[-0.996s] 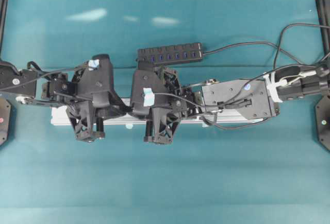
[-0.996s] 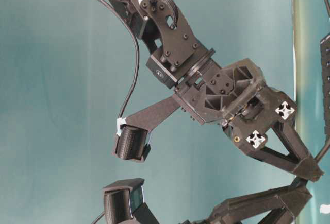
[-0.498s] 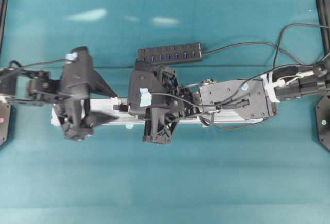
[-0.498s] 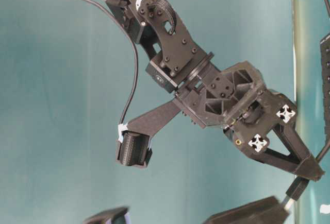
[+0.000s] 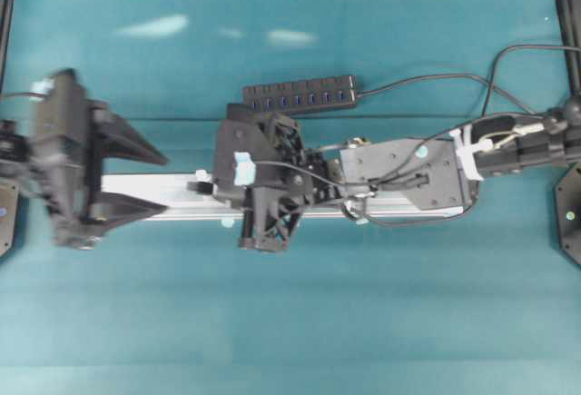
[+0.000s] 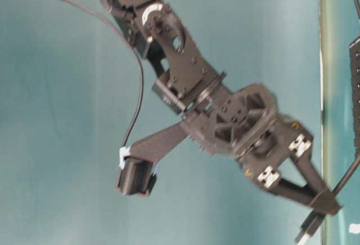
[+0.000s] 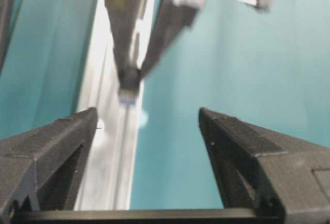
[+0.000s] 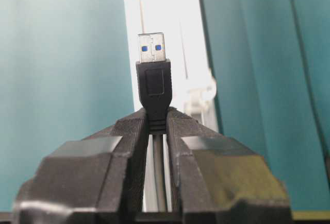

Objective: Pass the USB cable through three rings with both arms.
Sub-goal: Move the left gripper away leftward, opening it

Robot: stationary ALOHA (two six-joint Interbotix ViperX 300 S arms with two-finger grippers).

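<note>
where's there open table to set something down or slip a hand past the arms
Bare teal table runs wide below the rail, and a strip lies above the hub. The rail's middle is crowded: the right gripper pinches the USB cable there, the open left gripper facing it.

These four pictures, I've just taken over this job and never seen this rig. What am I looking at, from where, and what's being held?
Two black robot arms work over a teal table. One picture looks straight down; the table-level view shows only the right arm from the side; the other two come from cameras mounted on each wrist.

On the table lie a long silver rail and, behind it, a black hub with blue sockets.

The right gripper is shut on the USB cable, pinching it just behind the plug, which sticks out past the fingers. A whitish ring stands on the rail beyond.

The left gripper, at the rail's left end, is open and holds nothing.
</note>
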